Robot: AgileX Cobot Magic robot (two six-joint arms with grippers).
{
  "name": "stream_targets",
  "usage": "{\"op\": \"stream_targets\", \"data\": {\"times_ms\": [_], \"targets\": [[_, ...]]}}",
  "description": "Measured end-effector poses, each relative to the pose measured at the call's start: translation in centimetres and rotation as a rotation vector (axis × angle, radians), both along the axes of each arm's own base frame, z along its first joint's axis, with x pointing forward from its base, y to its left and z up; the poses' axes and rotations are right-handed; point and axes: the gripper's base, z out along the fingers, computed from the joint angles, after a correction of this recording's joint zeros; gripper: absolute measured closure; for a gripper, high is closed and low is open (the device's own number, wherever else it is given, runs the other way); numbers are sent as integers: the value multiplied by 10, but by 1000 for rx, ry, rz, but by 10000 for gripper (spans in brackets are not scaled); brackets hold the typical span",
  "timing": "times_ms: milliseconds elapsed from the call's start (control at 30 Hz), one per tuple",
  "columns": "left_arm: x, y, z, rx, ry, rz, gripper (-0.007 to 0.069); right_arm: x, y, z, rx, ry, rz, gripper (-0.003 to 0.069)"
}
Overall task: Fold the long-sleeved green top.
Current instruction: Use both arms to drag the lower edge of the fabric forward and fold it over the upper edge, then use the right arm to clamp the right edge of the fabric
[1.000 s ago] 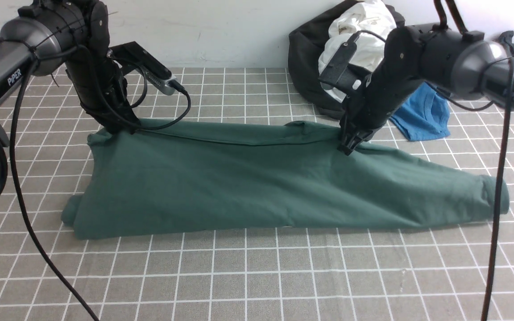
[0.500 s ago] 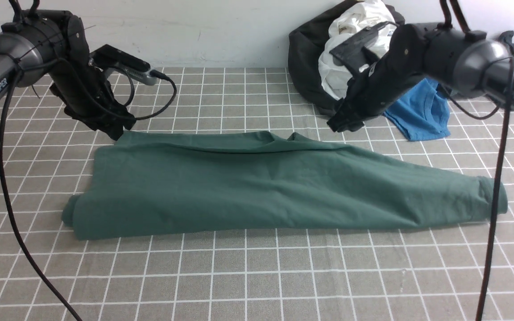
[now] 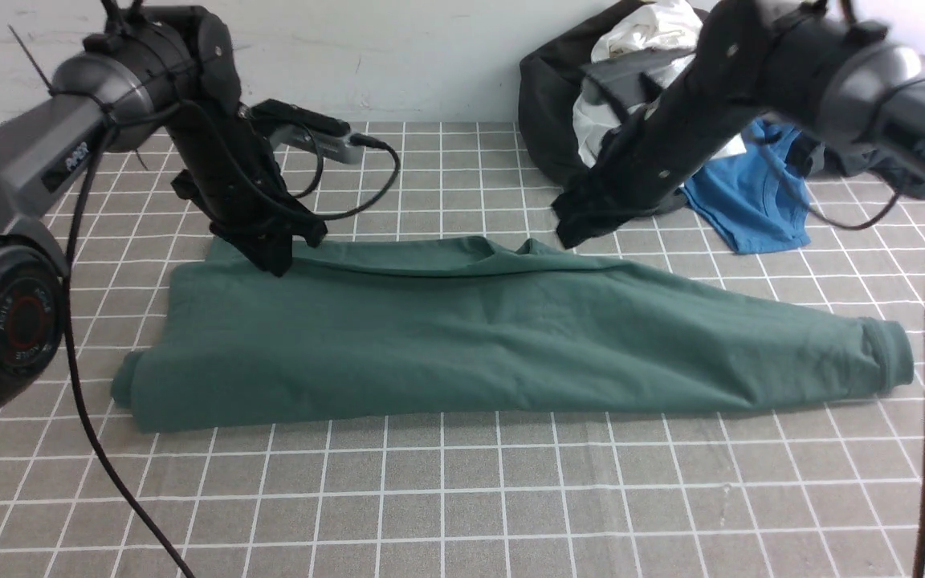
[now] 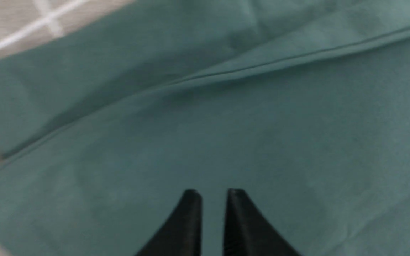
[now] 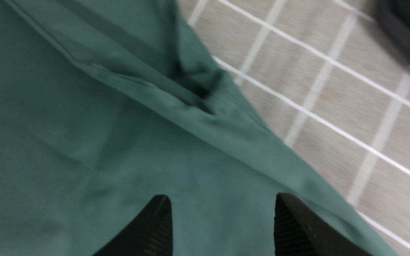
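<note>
Green long-sleeved top [image 3: 478, 329]: lies flat on the bench [image 3: 462, 498], mid-field, folded lengthwise into one long band running left to right. Broad body end sits to the robot's left. It narrows to the sleeve cuff [image 3: 888, 353] at the right. A rumpled fold shows as a small peak at the middle of the far edge. A fold seam runs along the far side and shows clearly in the left wrist view.

Left end effector [image 3: 274, 257]: points down at the far left corner of the top. In the wrist view [image 4: 214, 193] its fingers are parted by only a narrow slit. There is green cloth behind them and nothing caught between. Cannot tell whether the tips touch the fabric.

Right end effector [image 3: 571, 233]: at the far edge of the top, just right of the small peak. In the wrist view [image 5: 222, 202] the fingers stand wide apart and hold nothing. Beneath them is the top's edge, with bare bench beside it.

Surroundings: the bench carries a grey cover with a white grid. At the far right, against the wall, a black bag [image 3: 547, 120] slumps with a white garment [image 3: 655, 32] spilling from its mouth. A blue garment [image 3: 751, 201] lies on the bench just beside the bag, apart from the green top. Black cables trail from both arms.
</note>
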Motion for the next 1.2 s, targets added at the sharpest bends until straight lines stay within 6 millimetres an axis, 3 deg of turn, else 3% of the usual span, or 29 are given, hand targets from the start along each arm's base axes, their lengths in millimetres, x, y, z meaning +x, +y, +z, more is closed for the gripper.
{"op": "stream_targets", "data": {"times_ms": [33,67,100,233,400,600,767,933,1067,1200], "targets": [[1,-1,-8,7,15,-4,606,1,15,-13,24,-6,12,305],[1,-1,-9,7,18,-4,613,1,15,-16,26,0,11,305],[2,-1,-18,15,34,-6,624,2,31,-35,48,-3,16,313],[6,6,-37,29,61,3,632,8,46,-66,76,-35,-6,321],[18,17,-41,16,-38,46,632,22,44,-73,142,-109,-129,323],[26,37,-41,0,-91,125,632,40,18,-66,232,-148,-315,323],[17,42,-30,5,-23,126,632,39,-6,-37,158,-85,-283,323],[0,31,32,-64,-68,70,632,16,-48,28,-65,-31,-201,323],[-15,17,77,-96,-145,21,632,1,-79,55,-215,16,-220,323],[-36,10,99,-119,-157,2,632,-15,-96,80,-226,-7,-254,323]]}}
